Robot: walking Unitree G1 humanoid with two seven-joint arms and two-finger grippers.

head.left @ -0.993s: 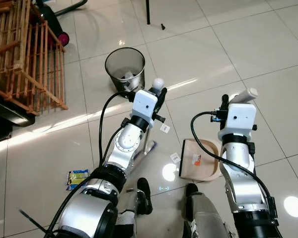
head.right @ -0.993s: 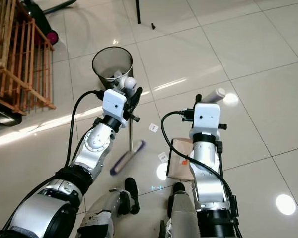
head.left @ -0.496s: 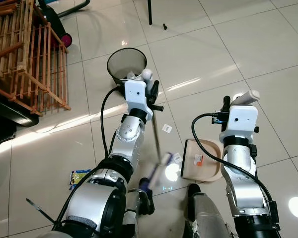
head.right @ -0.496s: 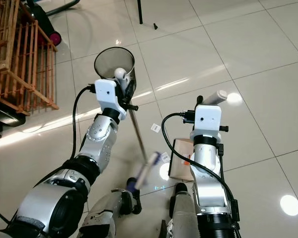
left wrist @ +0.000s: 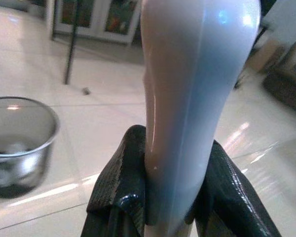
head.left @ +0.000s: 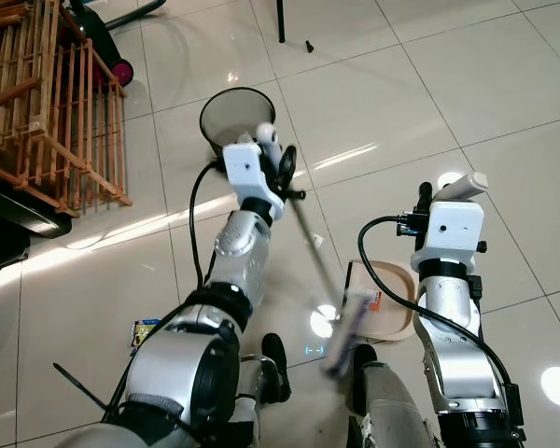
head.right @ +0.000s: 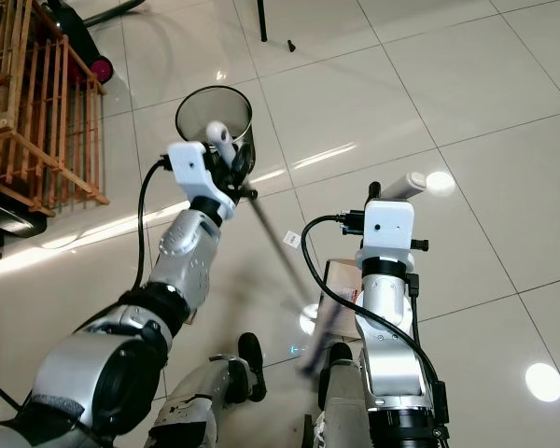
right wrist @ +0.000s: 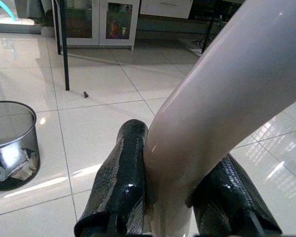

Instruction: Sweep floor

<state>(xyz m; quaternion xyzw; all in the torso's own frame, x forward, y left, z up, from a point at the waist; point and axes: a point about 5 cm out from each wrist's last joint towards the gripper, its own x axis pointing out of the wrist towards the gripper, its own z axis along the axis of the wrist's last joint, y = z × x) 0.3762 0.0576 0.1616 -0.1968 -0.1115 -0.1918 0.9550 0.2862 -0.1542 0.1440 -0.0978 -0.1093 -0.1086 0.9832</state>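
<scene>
Left gripper (head.left: 278,161) clamps my white-handled broom (head.left: 317,252), right gripper (head.left: 445,187) holds the beige dustpan's (head.left: 389,308) handle; a hard stroke risks flicking paper scraps (head.right: 290,240) past it.

Glossy cream floor tiles (head.left: 467,84) throw back lamp glare; a slatted wooden rack (head.left: 51,103) stands near a mesh wastebasket (head.left: 235,117).

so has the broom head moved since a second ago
Yes. The broom head, swung by the left pincer, has swept rightward across the floor and now reaches the dustpan, which stayed put.
</scene>
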